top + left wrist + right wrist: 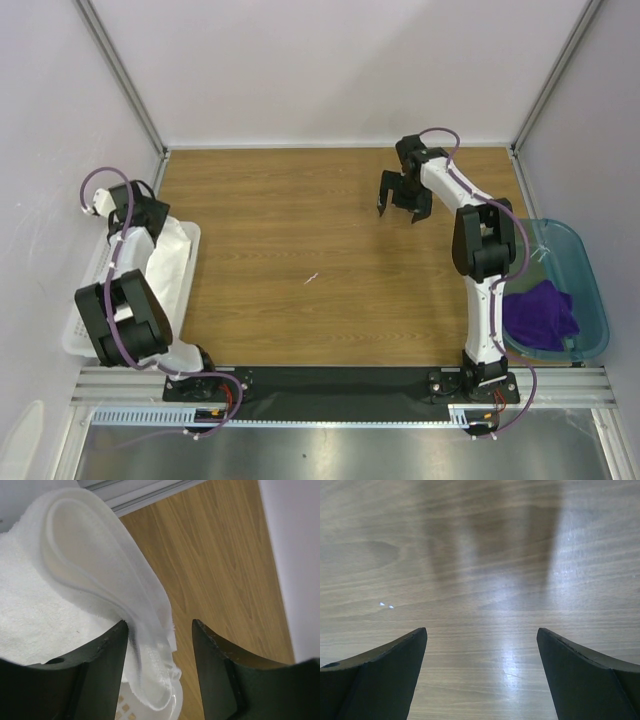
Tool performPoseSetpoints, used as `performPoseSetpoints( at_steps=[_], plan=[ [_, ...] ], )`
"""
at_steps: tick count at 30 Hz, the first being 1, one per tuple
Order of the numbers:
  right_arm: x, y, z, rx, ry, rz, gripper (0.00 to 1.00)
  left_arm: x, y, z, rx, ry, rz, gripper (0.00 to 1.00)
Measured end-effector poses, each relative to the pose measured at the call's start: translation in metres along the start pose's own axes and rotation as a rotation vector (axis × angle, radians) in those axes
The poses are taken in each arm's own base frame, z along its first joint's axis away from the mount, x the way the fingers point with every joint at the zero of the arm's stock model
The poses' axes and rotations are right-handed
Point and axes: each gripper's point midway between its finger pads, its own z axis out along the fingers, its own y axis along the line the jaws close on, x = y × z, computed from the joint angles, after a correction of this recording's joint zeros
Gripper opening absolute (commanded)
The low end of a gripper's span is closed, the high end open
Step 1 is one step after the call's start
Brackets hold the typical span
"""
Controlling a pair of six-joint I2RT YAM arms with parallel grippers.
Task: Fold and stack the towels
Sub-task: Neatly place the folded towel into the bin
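Loosely looped, fluffy white terry towel (75, 580) rests on perforated plastic basket (88, 285).

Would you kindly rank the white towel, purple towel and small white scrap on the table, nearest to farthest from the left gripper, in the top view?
1. white towel, beside the left gripper, left side.
2. white scrap, in the middle.
3. purple towel, far right, in the teal bin.

Your left arm (125, 320) is folded up just past the left edge of the table (300, 250), and the left gripper (157, 672) is tipped downward with its jaws partway apart. Your right arm (480, 245) reaches from the table's near right corner toward its far side. The right gripper (480, 680) points down above the tabletop, jaws spread wide.
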Motion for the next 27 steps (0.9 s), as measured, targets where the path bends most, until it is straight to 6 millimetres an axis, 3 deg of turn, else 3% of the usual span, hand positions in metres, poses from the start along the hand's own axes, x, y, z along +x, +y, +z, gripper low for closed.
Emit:
performPoseSetpoints(
  at_steps=[5,8,13,16,19,27],
  plan=[
    [0.009,-0.007,-0.006,0.017,-0.005,0.0,1.0,0.002,0.007,0.012,-0.043,0.015,0.054,0.64],
    [0.007,-0.008,-0.017,0.014,-0.031,0.005,1.0,-0.004,0.0,0.016,-0.041,0.015,0.107,0.65],
    [-0.001,-0.006,-0.039,-0.005,-0.093,0.012,1.0,-0.03,-0.032,0.014,0.035,-0.022,0.2,0.7],
    [-0.003,-0.005,-0.05,-0.019,-0.126,0.015,1.0,-0.049,-0.053,0.005,0.084,-0.051,0.247,0.8],
    [0.0,-0.007,-0.061,-0.029,-0.144,0.023,1.0,-0.061,-0.066,-0.012,0.119,-0.063,0.304,0.96],
    [0.001,-0.009,-0.075,-0.066,-0.165,0.055,1.0,-0.074,-0.068,-0.093,0.181,-0.091,0.41,1.0]
  ],
)
